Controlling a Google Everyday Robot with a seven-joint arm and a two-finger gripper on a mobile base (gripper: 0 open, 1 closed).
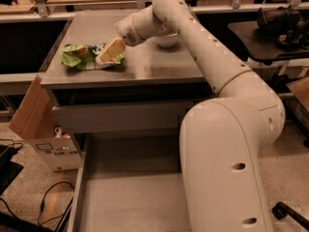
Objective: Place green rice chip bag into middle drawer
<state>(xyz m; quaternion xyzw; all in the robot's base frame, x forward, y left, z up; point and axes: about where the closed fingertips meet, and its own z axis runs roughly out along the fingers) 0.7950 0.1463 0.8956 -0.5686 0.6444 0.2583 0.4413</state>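
Observation:
The green rice chip bag (pixel 82 56) lies flat on the grey cabinet top (pixel 154 66), near its left edge. My gripper (pixel 111 51) reaches in from the right and is held above the bag's right end, overlapping it and hiding that end. The middle drawer (pixel 125 202) is pulled out wide open below the cabinet front, and its grey floor shows nothing on it. My arm's large white base covers the drawer's right side.
A narrower drawer shows as a closed grey front panel (pixel 116 117) under the top. A white bowl (pixel 166 42) sits behind my arm. A cardboard box (pixel 26 112) stands at the left, with cables (pixel 48 202) on the floor. A dark table (pixel 270 33) is at the right.

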